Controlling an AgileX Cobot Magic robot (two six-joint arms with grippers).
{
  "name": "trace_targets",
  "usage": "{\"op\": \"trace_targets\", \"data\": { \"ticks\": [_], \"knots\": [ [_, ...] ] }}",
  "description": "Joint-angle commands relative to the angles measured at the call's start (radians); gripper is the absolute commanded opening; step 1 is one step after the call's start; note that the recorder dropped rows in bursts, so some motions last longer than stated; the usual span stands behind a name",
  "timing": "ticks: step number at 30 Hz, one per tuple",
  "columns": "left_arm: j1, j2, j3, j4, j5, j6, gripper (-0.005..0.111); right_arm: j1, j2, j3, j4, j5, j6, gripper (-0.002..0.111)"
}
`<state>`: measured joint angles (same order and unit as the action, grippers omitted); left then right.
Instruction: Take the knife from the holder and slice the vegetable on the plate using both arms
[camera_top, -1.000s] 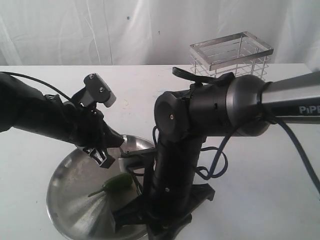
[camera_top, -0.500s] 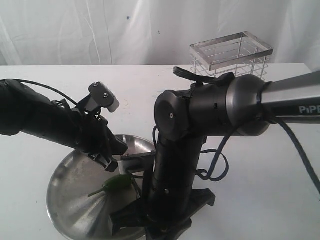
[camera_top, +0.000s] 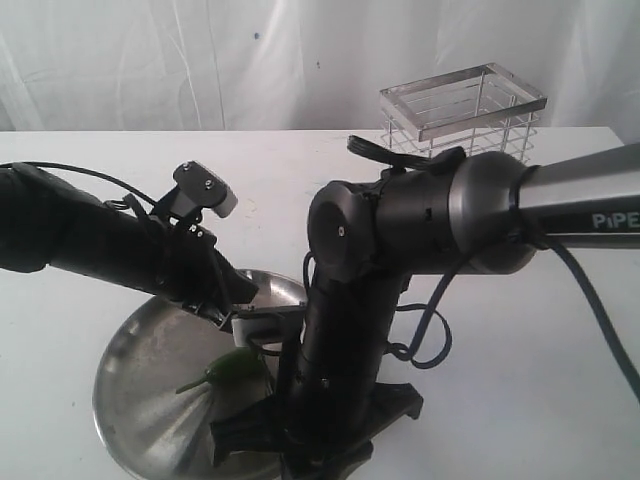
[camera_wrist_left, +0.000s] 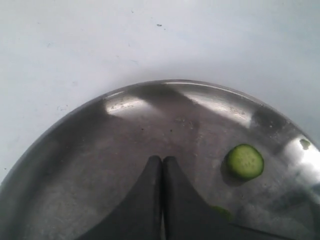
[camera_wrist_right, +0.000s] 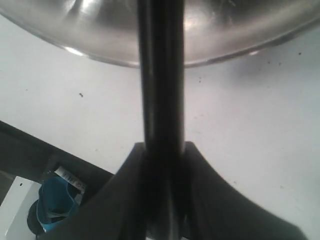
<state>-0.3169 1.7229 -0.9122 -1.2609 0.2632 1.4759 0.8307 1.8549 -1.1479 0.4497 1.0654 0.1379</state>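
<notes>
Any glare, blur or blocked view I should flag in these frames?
Left wrist view: bright glare patches on the plate, green slice fairly sharp. Right wrist view: the knife is a dark, soft-edged bar close to the lens. Exterior view: the right arm hides much of the plate.

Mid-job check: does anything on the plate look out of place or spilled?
Nothing spilled or damaged. One round green cut slice lies loose on the large round steel plate, apart from the black left gripper, which is shut and empty.

A white table (camera_top: 560, 400) is backed by a creased white cloth (camera_top: 150, 60) hung along its far edge, and everything is lit softly and evenly.
</notes>
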Motion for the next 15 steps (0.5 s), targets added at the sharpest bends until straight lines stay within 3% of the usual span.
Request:
{"op": "trace_targets", "data": {
  "ticks": [1, 15],
  "knots": [
    [-0.002, -0.001, -0.002, -0.025, 0.006, 0.004, 0.000, -0.004, 0.025, -0.008, 0.009, -0.004, -0.002, 0.000],
    [-0.002, 0.017, -0.002, -0.047, -0.028, 0.004, 0.000, -0.004, 0.038, -0.008, -0.015, -0.010, -0.001, 0.000]
  ]
}}
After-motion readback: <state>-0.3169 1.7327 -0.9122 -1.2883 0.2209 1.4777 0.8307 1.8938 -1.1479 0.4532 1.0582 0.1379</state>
